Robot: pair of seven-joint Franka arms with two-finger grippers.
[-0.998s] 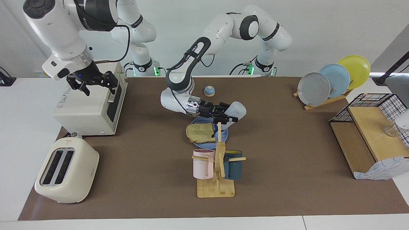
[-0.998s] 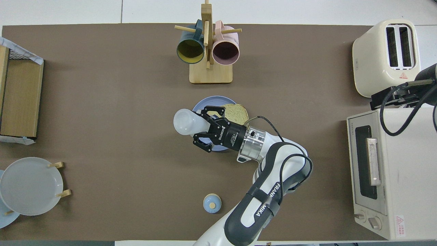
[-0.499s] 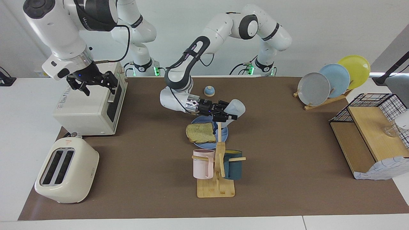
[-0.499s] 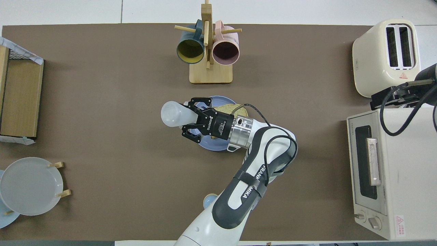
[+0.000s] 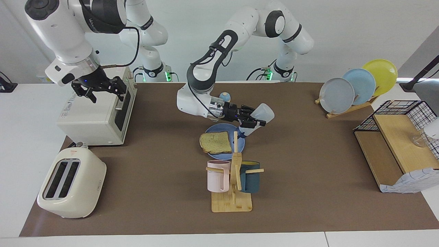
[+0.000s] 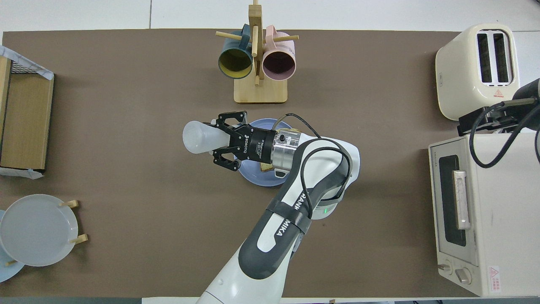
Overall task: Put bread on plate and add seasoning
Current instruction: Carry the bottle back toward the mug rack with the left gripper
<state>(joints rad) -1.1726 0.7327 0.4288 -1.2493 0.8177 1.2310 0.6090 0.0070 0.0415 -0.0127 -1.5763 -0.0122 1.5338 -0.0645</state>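
Left gripper (image 5: 253, 120), closed around the tipped seasoning (image 5: 259, 117), hangs over the plate (image 5: 213, 129) at the bread's (image 5: 215, 142) two o'clock. Right gripper (image 5: 103, 90) waits over the toaster oven (image 5: 97, 113); its fingers are wide open.

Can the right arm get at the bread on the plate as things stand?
Probably not cleanly: the left gripper, shut on the seasoning, hangs by the plate and the bread. The right gripper waits over the toaster oven.

The left arm (image 6: 291, 219) reads "FRANKA"; its end effector (image 6: 231, 141), "ROBOTIQ".
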